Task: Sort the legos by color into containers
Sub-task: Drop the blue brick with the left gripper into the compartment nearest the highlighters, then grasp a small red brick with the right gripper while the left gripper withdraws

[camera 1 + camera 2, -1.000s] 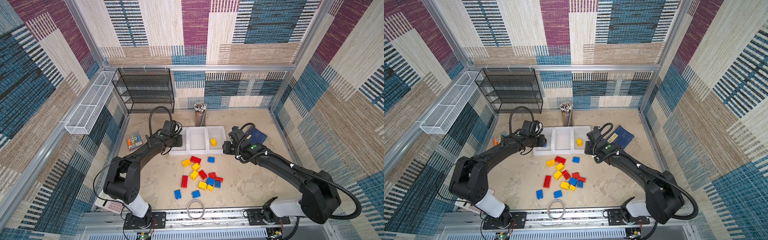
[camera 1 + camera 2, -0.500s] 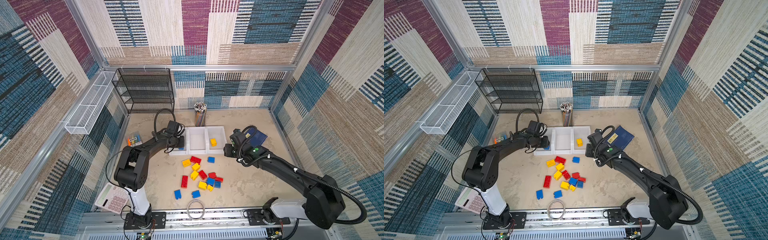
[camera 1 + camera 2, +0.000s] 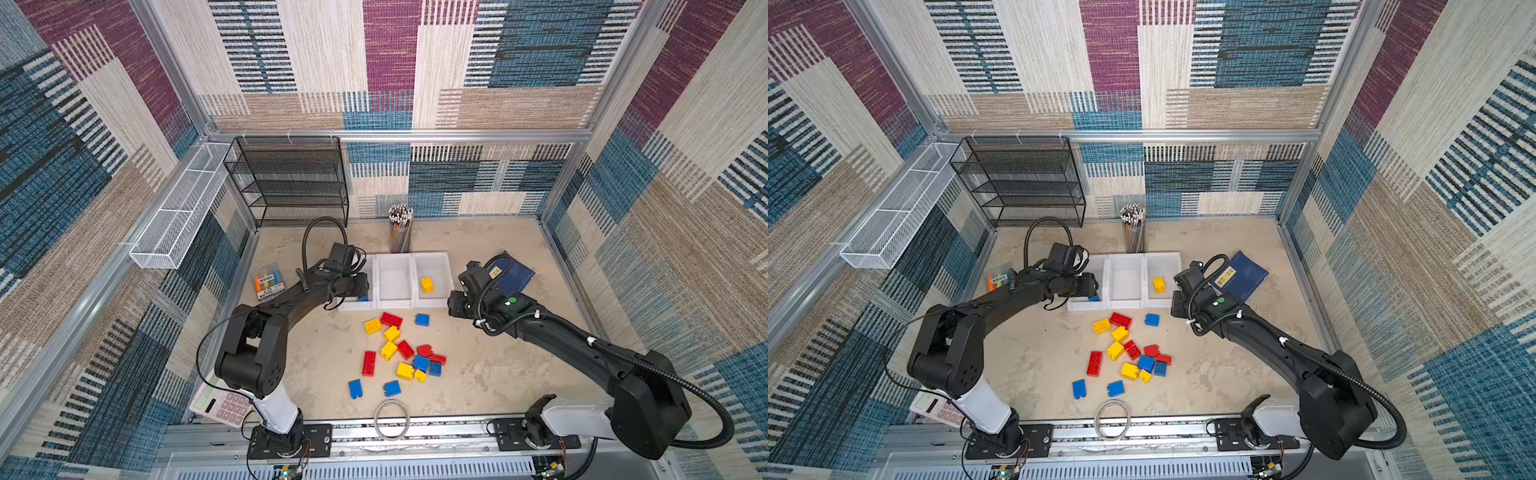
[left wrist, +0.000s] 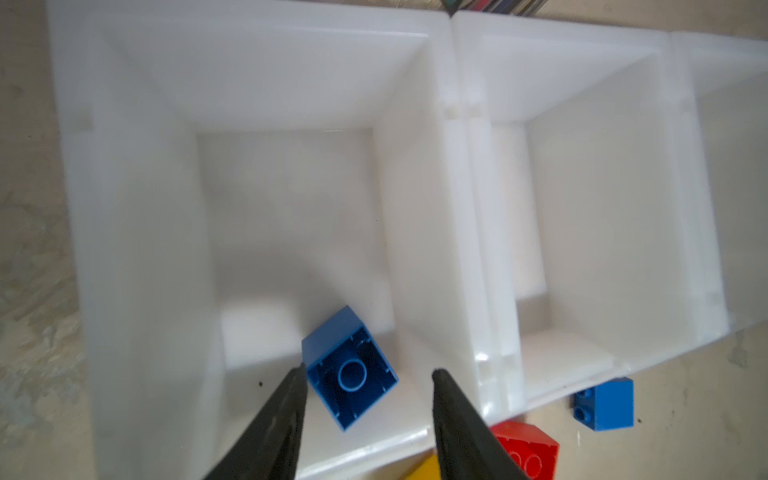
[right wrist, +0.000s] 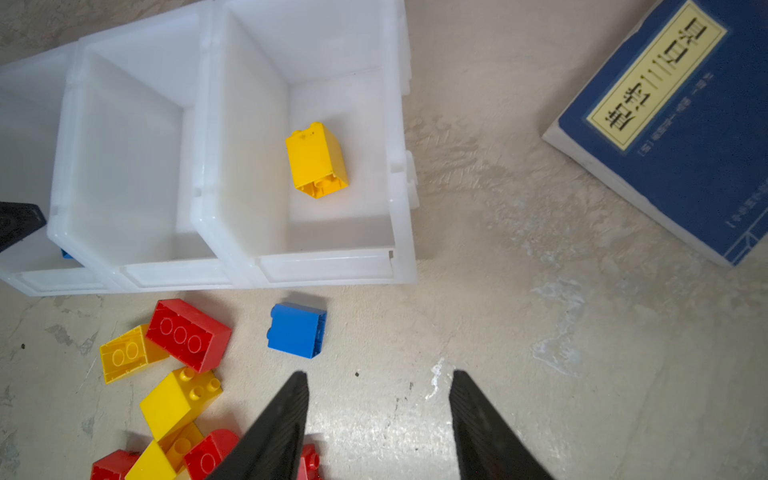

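Note:
My left gripper (image 4: 369, 372) is open above the left container (image 3: 353, 308). A blue lego (image 4: 349, 370) sits tilted inside it, hollow underside up, close to one finger and not gripped. It shows as a blue speck in both top views (image 3: 364, 298) (image 3: 1094, 297). The middle container (image 3: 395, 274) holds nothing. The right container (image 5: 399, 124) holds one yellow lego (image 5: 318, 160). My right gripper (image 5: 378, 374) hangs open and empty over bare floor, right of a loose blue lego (image 5: 297, 330). Several red, yellow and blue legos (image 3: 399, 353) lie scattered in front of the containers.
A blue book (image 3: 511, 274) lies right of the containers, behind my right wrist. A pencil cup (image 3: 401, 228) stands behind them, beside a black mesh rack (image 3: 291, 183). A highlighter pack (image 3: 269, 282) lies at left. A calculator (image 3: 220, 405) and a wire ring (image 3: 391, 417) sit near the front rail.
My left gripper reached over the left container and opened, letting go of the blue lego, which now lies inside. The right arm drew back slightly from the containers, still open.

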